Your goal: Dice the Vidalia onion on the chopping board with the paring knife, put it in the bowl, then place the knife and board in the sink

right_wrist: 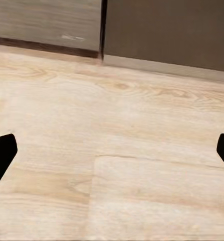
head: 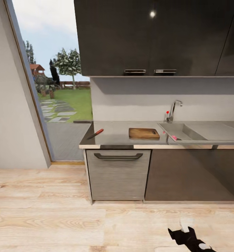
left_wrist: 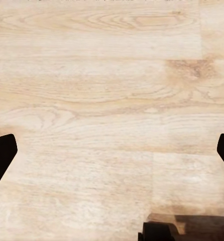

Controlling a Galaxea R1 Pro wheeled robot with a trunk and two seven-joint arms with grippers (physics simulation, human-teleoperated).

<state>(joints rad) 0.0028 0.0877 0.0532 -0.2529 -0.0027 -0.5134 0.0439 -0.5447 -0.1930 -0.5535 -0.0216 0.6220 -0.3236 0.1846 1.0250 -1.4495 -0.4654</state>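
Wooden rounded chopping board (head: 143,133), steel sink (head: 186,132)

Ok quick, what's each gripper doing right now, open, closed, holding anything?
Left gripper: open, nothing between the fingers, wood floor beyond.
Right gripper: open, holding nothing, pointed at the floor near the cabinet base.
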